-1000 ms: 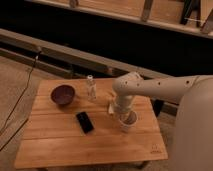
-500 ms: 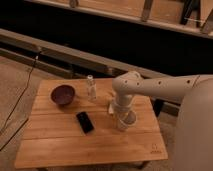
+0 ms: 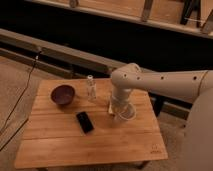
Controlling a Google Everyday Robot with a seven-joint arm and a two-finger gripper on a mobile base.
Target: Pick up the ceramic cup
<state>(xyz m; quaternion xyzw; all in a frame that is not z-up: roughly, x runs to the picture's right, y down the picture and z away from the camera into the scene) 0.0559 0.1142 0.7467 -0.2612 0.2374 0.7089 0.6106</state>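
One view: I see the gripper (image 3: 120, 106) down at the round white ceramic cup (image 3: 125, 112), at the slatted wooden table's (image 3: 60, 145) three o'clock; its grip is closed. Maroon bowl (image 3: 63, 94) at ten, flat black phone (image 3: 84, 121) centre.

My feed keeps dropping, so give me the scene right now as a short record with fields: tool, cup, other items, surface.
tool: at the cup, right half of the table, arm reaching in from the right
cup: white cup, right of centre on the table, partly hidden by the tool
grip state: closed
bowl: dark maroon bowl, left rear of the table
bottle: slim clear bottle, upright, between bowl and cup
phone: black phone, flat, front of centre
surface: wooden slat table
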